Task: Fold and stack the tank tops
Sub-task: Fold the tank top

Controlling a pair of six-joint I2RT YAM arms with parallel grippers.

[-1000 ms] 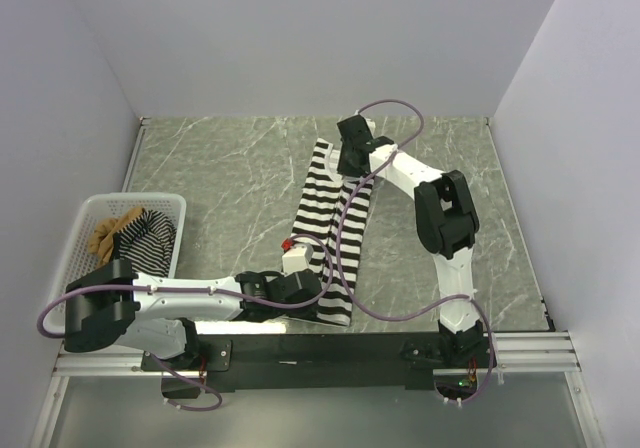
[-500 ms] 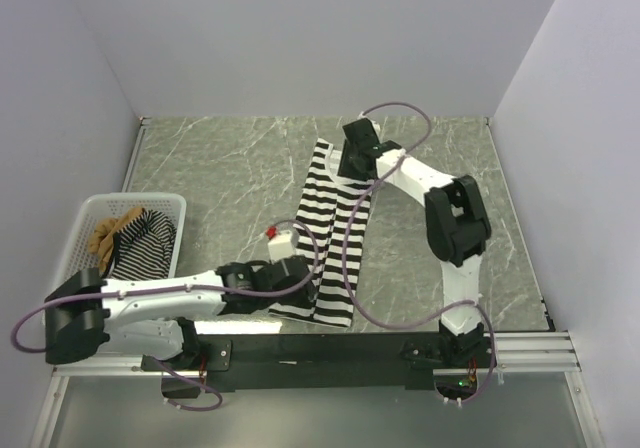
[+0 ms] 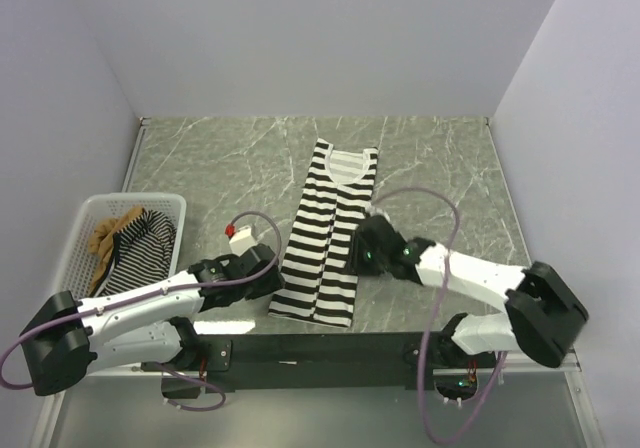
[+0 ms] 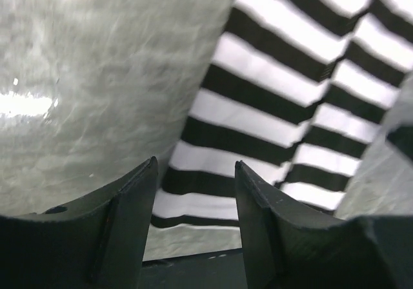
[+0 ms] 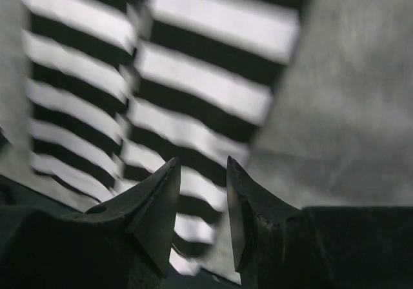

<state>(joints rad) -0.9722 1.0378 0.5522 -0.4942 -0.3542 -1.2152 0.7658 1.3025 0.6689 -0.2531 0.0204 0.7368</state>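
The wide black-and-white striped tank top (image 3: 325, 233) lies flat on the table as a long narrow strip, neck at the far end. My left gripper (image 3: 262, 260) hovers by its near left edge, open and empty; in the left wrist view the stripes (image 4: 277, 76) show beyond the gripper (image 4: 195, 163). At the strip's right edge my right gripper (image 3: 362, 248) is open with nothing in it, and its wrist view shows the gripper (image 5: 202, 160) over the stripes (image 5: 193, 76). The thin-striped top (image 3: 145, 248) and the tan top (image 3: 112, 230) lie bunched in the basket.
The white mesh basket (image 3: 80, 233) stands at the left edge of the marble table. A black rail (image 3: 320, 348) runs along the near edge by the arm bases. Purple cables loop off both arms, and grey walls close in three sides.
The left gripper opened and drew back left off the top's near end. The right arm swung from the neck end down to the near right side, and its jaws widened. The top now lies flat.
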